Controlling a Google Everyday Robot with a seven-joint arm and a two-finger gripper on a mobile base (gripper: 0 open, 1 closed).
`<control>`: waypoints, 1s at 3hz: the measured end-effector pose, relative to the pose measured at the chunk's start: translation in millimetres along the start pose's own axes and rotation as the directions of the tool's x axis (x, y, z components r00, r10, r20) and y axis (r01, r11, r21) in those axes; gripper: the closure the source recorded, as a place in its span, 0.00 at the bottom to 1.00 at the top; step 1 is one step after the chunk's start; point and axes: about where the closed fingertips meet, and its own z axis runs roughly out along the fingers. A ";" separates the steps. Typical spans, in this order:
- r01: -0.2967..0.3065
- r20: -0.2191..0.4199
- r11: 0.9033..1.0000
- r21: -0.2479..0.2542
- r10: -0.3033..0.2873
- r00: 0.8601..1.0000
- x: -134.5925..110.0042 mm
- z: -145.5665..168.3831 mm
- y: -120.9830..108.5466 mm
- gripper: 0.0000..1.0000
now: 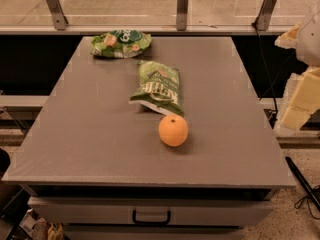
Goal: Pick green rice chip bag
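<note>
drawer [75, 211] nearest, green rice chip bag [121, 43] crosswise far back; jaws rightmost, state unclear

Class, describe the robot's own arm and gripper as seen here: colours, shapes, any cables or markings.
Only part shows, at the right edge beside the table. The gripper is made of pale yellow, blocky, flat-sided pieces, joined to a rounded white arm section above. No markings or cables on it are visible.

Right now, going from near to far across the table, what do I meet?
Orange, darker green bag, green rice chip bag near the far edge; the gripper is off the table's right side.
</note>
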 end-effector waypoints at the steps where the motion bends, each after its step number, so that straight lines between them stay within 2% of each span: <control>1: 0.000 0.000 1.000 0.000 0.000 1.000 0.0 0.0 0.0 0.00; 2: -0.006 0.014 0.999 0.031 0.005 1.000 -6.5 6.0 -27.5 0.00; 3: -0.007 0.051 0.996 0.085 0.003 0.999 -16.4 13.4 -59.0 0.00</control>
